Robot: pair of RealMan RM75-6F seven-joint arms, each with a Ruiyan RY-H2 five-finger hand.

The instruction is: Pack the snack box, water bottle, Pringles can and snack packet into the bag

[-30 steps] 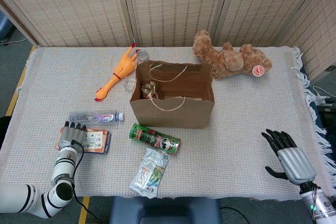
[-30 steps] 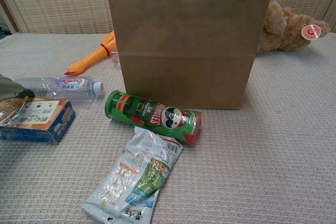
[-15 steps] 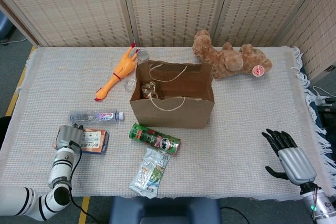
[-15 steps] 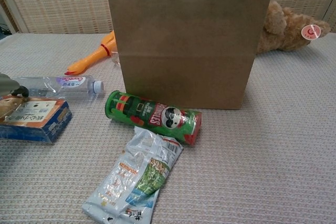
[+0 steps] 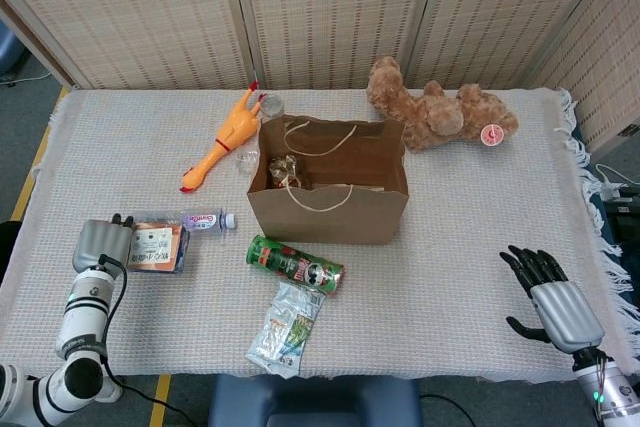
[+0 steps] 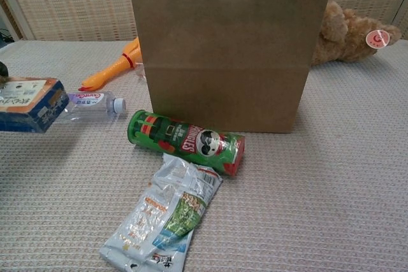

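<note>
- Left hand grips one snack box, lifted off the table.
- Right of it: one water bottle, one Pringles can, one snack packet, one bag.
- Right hand is spread, holding nothing.

Probably "Pringles" on green can

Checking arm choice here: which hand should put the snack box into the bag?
Left. The left hand already holds the snack box lifted off the table, while the right hand idles open, far from the bag.
</note>
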